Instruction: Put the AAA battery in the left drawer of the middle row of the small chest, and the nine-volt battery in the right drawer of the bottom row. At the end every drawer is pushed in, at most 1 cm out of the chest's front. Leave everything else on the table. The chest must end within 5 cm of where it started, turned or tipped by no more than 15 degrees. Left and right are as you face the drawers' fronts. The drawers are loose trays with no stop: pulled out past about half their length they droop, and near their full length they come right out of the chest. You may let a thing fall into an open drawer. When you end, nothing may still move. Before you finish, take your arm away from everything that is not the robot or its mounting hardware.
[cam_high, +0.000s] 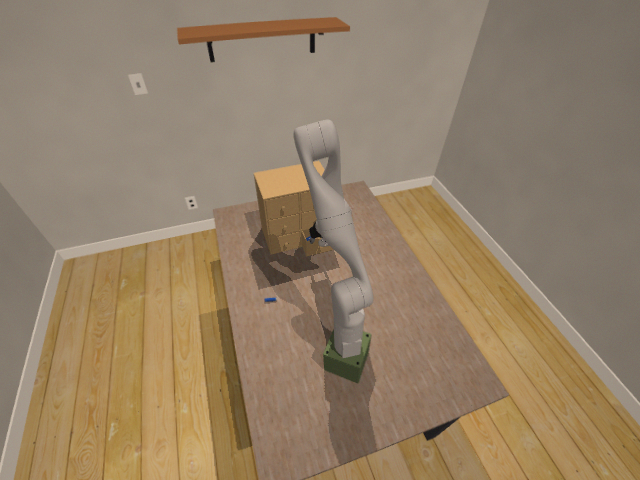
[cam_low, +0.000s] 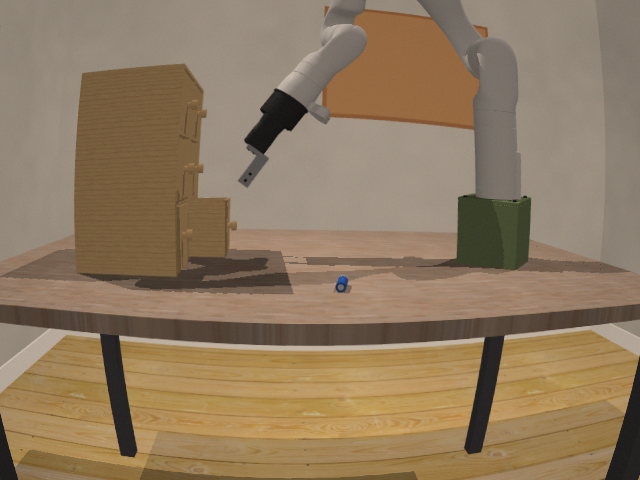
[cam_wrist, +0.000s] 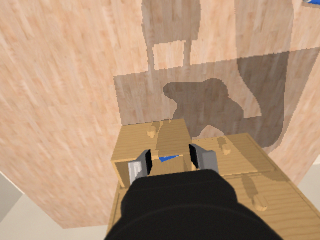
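The small wooden chest (cam_high: 286, 206) stands at the far end of the table, and it also shows in the side view (cam_low: 134, 170). Its bottom-row right drawer (cam_low: 209, 227) is pulled out part way; the other drawers are in. In the wrist view a blue nine-volt battery (cam_wrist: 170, 158) lies inside this open drawer (cam_wrist: 165, 145). My gripper (cam_low: 248, 178) is open and empty, hanging above the open drawer and tilted toward the chest. The AAA battery (cam_high: 269, 300), a small blue cylinder, lies on the table left of the arm, and also shows in the side view (cam_low: 341, 284).
The arm's green base (cam_high: 347, 359) sits on the table in front of the chest. The table's left edge is a little beyond the AAA battery. A wooden shelf (cam_high: 262, 29) hangs high on the back wall.
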